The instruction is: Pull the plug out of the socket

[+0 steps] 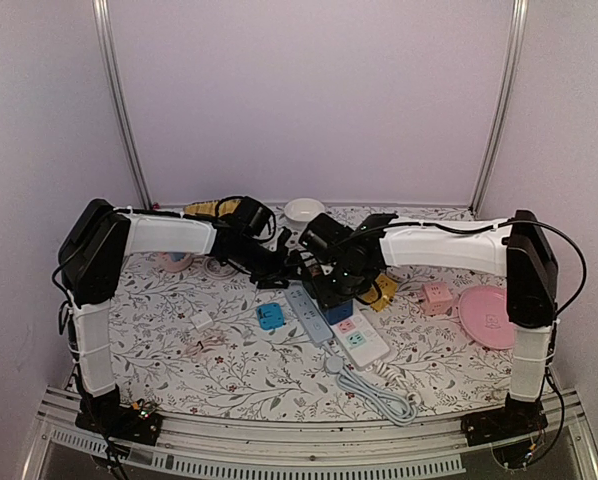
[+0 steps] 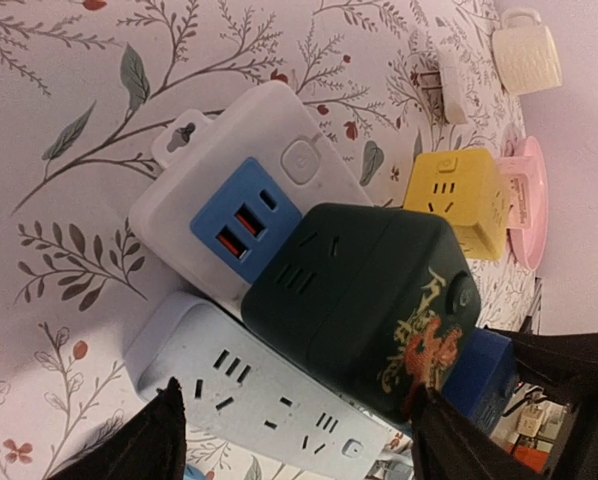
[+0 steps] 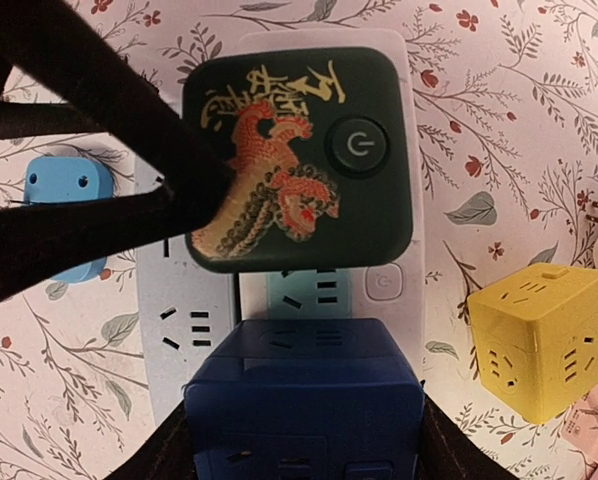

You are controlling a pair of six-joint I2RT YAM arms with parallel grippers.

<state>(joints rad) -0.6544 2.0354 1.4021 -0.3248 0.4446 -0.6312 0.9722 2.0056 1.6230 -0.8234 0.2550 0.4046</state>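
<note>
A dark blue cube plug point(image 3: 304, 400) sits on the white power strip point(image 3: 419, 230), next to a dark green cube plug with a dragon print point(image 3: 299, 160). My right gripper point(image 3: 304, 455) comes from above, its fingers pressed to both sides of the blue cube point(image 1: 336, 296). My left gripper point(image 2: 299, 440) is open: one finger point(image 2: 449, 440) touches the green cube's point(image 2: 369, 300) edge, the other point(image 2: 144, 440) hangs over the pale grey-blue strip point(image 2: 249, 390). In the top view both grippers meet mid-table, left point(image 1: 284, 268) and right point(image 1: 337, 290).
A yellow cube socket point(image 3: 539, 340) lies right of the strips, with a pink cube point(image 1: 437, 296) and pink plate point(image 1: 487, 315) farther right. A light blue adapter point(image 1: 270, 318), a white charger point(image 1: 201, 320), a white bowl point(image 1: 304, 210) and the strip's coiled cable point(image 1: 379, 390) lie around.
</note>
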